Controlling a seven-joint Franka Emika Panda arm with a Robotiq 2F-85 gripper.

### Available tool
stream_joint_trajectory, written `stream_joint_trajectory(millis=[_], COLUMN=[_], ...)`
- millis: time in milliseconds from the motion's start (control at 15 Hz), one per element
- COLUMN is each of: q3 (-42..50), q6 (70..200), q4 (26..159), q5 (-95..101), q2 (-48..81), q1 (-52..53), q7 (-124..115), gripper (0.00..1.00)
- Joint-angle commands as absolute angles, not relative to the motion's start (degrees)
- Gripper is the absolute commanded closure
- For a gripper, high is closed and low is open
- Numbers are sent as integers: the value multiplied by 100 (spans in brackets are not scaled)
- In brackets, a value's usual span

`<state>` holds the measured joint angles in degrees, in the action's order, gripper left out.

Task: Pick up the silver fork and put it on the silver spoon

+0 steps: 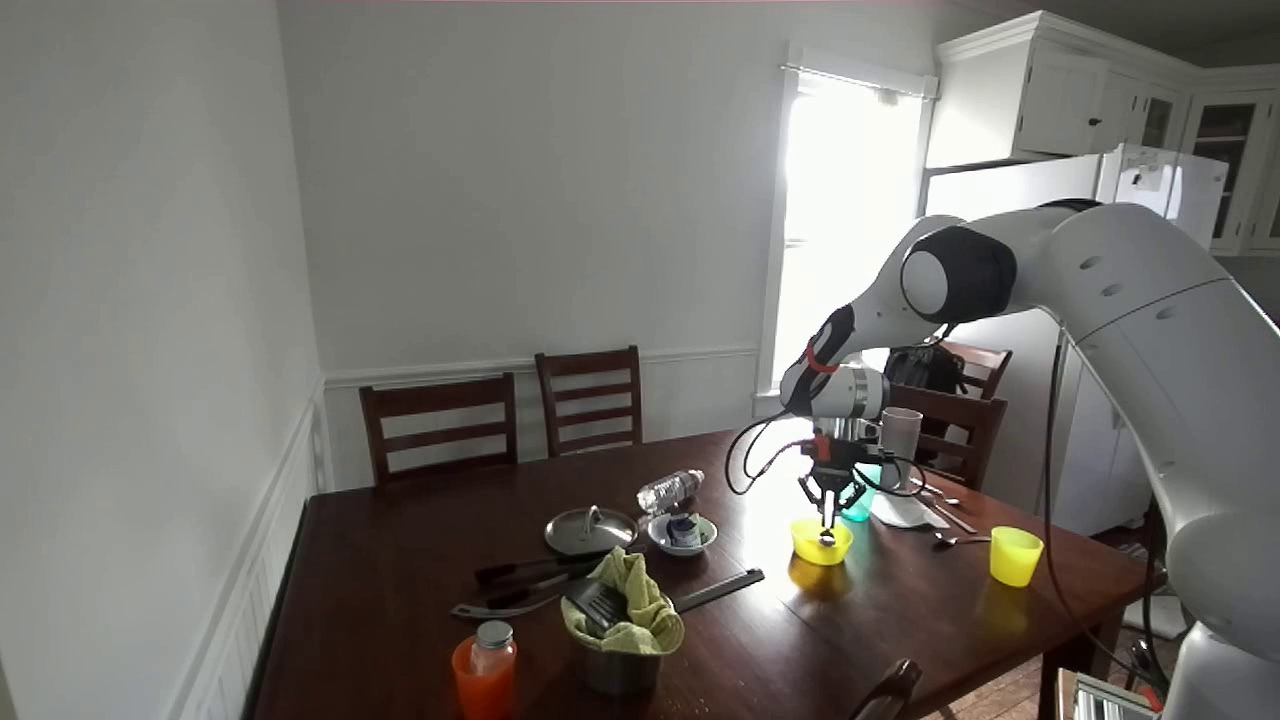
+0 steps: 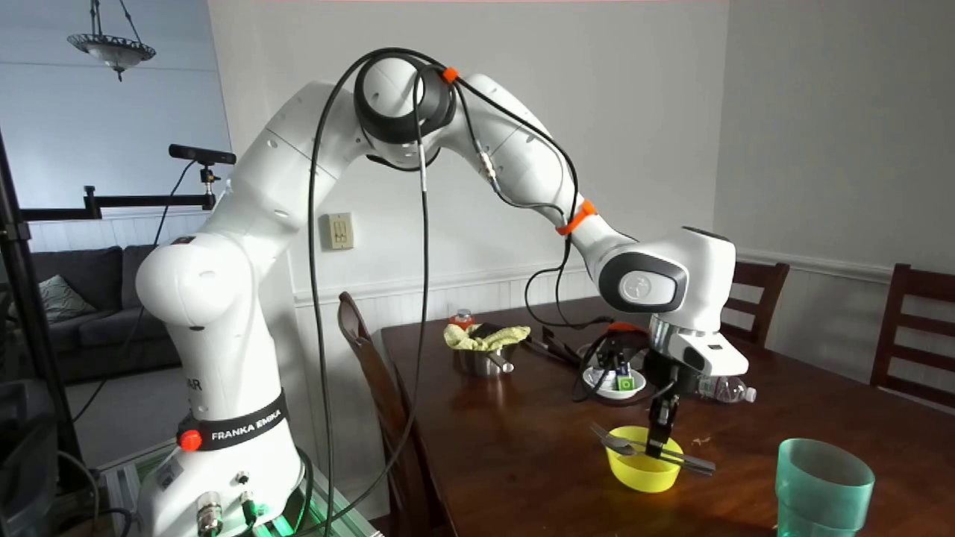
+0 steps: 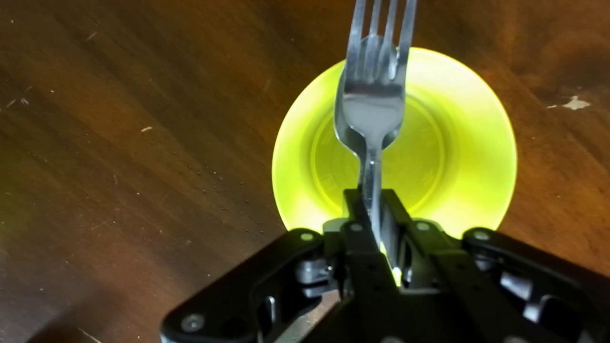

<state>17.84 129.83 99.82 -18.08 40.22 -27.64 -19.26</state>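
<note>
Wrist view: fork (image 3: pixel 374 107) over spoon (image 3: pixel 350 136), upper centre, the bowl (image 3: pixel 476 157) likely propping both; gripper (image 3: pixel 371 197) straddles fork, clamping unclear!

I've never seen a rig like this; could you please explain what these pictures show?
The machine is a jointed white robot arm ending in a black two-fingered gripper. Two pictures view it from outside; the third looks down from its wrist. On the dark wooden table are a round yellow bowl, a translucent teal cup and a metal pot holding a yellow-green cloth, among other things. Over the bowl, a silver metal fork overlaps a silver metal spoon beneath it. The fork's handle runs between the gripper's fingers; whether they clamp it, I can't tell.
</note>
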Motion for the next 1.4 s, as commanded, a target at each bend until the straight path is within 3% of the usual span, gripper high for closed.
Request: stream_joint_trajectory(millis=[0,133,733,867,1333], q3=[1710,1710,1712,1748,1910], q6=[12990,12993,13038,13065,12964], q4=[9836,9842,9966,10042,10283], q5=[-1988,-1985,-1963,-1890,-1580], q2=[4123,4120,3975,3866,3253], q1=[-2878,-2874,-2838,-2785,-2551], q7=[-1835,-1833,-1784,-1762,-1735], gripper=[74,69,4,0,0])
